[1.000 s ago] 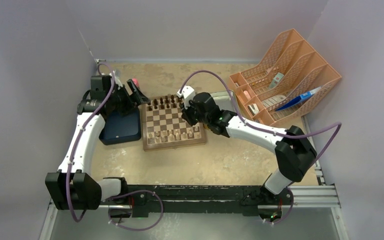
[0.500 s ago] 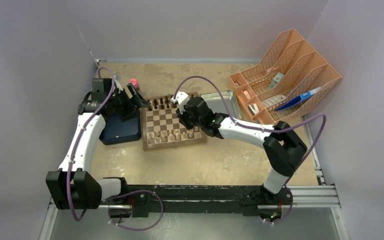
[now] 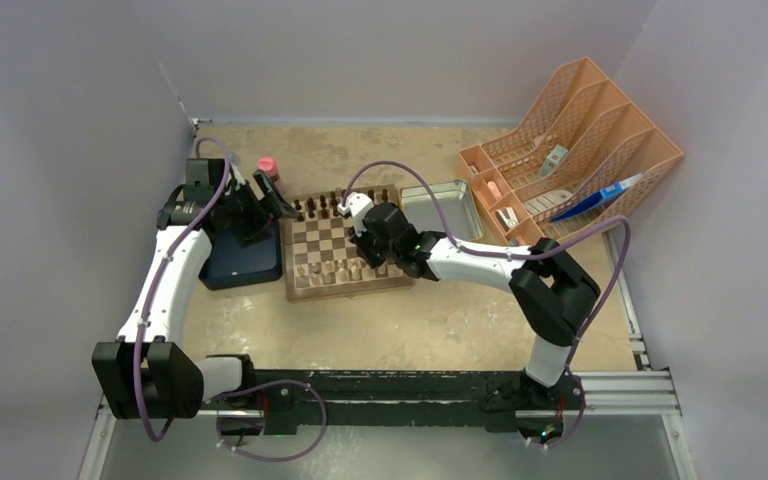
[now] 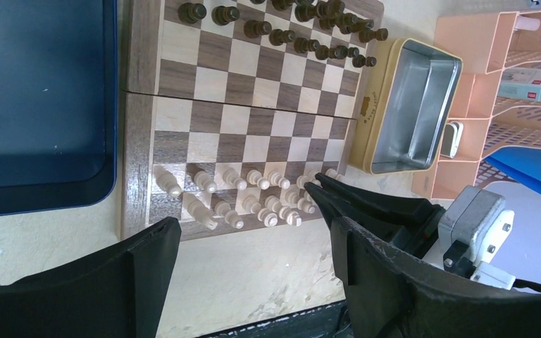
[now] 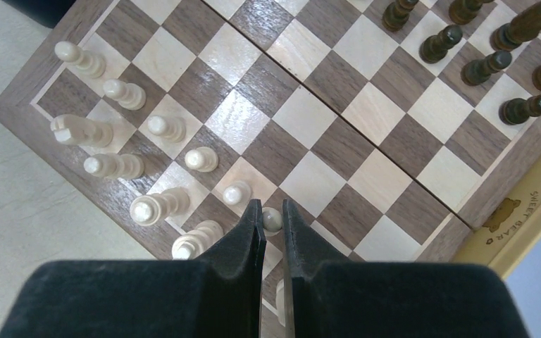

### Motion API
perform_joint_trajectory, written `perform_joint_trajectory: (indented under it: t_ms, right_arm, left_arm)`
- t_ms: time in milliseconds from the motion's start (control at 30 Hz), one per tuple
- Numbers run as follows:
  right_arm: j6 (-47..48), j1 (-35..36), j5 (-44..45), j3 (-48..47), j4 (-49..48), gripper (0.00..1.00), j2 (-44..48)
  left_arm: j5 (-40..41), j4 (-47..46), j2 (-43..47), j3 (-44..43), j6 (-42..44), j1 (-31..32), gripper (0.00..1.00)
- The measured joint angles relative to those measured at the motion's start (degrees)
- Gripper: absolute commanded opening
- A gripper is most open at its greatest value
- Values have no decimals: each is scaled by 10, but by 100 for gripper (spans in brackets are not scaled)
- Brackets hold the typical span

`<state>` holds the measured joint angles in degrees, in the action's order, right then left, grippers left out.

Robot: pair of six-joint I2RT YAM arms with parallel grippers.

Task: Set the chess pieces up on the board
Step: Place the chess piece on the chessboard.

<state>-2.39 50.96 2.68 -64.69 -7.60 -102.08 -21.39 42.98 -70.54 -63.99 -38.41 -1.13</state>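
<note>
The board (image 3: 332, 238) lies mid-table, and shows in the left wrist view (image 4: 253, 105) and right wrist view (image 5: 324, 127). Dark pieces (image 3: 325, 207) (image 5: 493, 49) stand in its far rows, pale pieces (image 3: 330, 268) (image 4: 239, 197) in its near rows. My right gripper (image 3: 374, 256) (image 5: 272, 211) reaches low over the near right squares, its fingertips closed on the head of a pale pawn (image 5: 272, 220) that stands on the board. My left gripper (image 3: 275, 195) (image 4: 253, 232) hangs open and empty above the board's far left corner.
A dark blue tray (image 3: 240, 255) lies left of the board. A metal tin (image 3: 440, 205) sits at its right edge. An orange desk organizer (image 3: 570, 140) stands at the back right. A pink-capped object (image 3: 267, 165) stands behind the board's left corner.
My right gripper has moved down over the near pale rows. The left arm has barely moved.
</note>
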Motion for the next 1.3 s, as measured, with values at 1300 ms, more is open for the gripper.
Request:
perform_joint_trajectory:
  t_ms: [1300]
  right_arm:
    - [-21,0,36,-1,18,23,-15]
  left_arm:
    - [16,4,0,-2,0,0,78]
